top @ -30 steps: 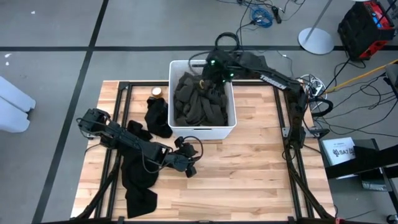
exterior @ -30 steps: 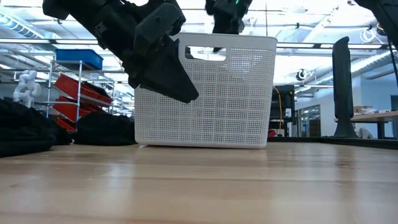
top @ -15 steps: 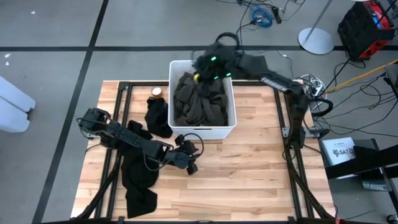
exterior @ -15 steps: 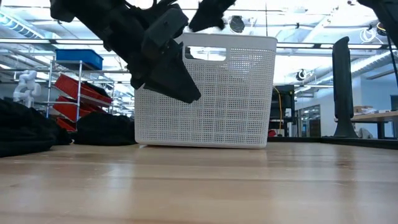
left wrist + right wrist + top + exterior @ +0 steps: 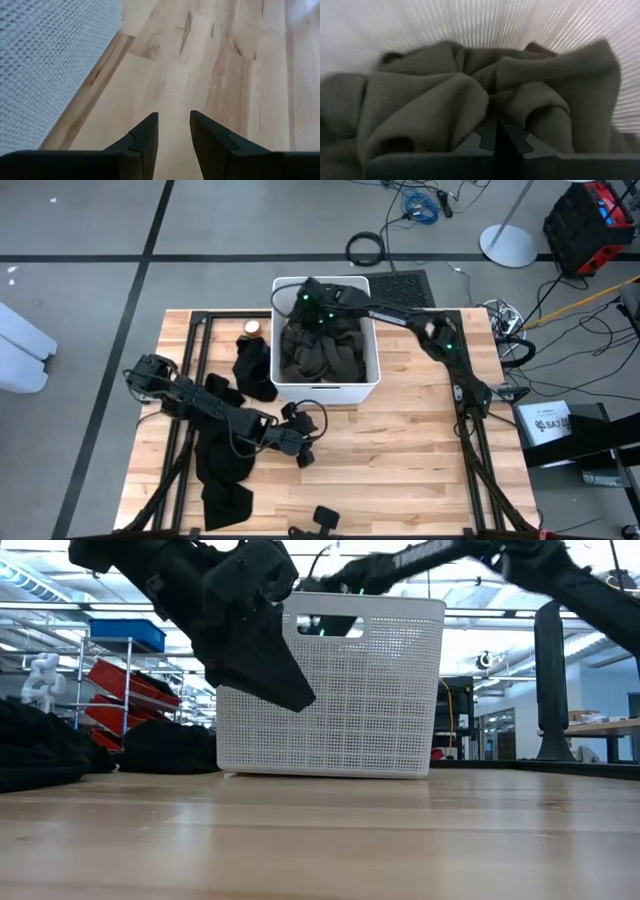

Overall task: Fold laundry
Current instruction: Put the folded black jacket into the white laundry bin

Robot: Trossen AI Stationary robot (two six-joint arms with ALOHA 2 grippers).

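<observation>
A large dark olive-grey garment (image 5: 325, 350) lies heaped in the white bin (image 5: 325, 390) at the table's far middle. My right gripper (image 5: 308, 300) reaches into the bin's far left corner and is shut, its tips (image 5: 496, 127) in a crease of the garment (image 5: 430, 100). Two black garments lie on the wood left of the bin, one (image 5: 255, 370) beside its left wall and one (image 5: 220, 470) nearer the front. My left gripper (image 5: 303, 452) hangs open just in front of the bin, above bare wood (image 5: 173, 116). My right gripper has its shut fingertips (image 5: 487, 134) in a crease between two folds of the olive-grey garment (image 5: 520, 105), coming from above and slanting down into the bin. Whether any cloth is caught between the fingers, I cannot tell. The garment lies slack in the bin.
The bin's perforated front wall (image 5: 360, 700) stands close behind my left gripper (image 5: 270, 670). A small tan round thing (image 5: 252, 327) lies left of the bin. Bare wood spreads across the table's near and right parts (image 5: 400, 470). Black frame rails (image 5: 465, 410) run along the table's sides.
My right gripper has gone from above the bin's far right corner toward the table's left, along the bin's far wall, and down into the bin onto the olive-grey garment. Its arm now stretches low across the bin. My left arm has kept still.
</observation>
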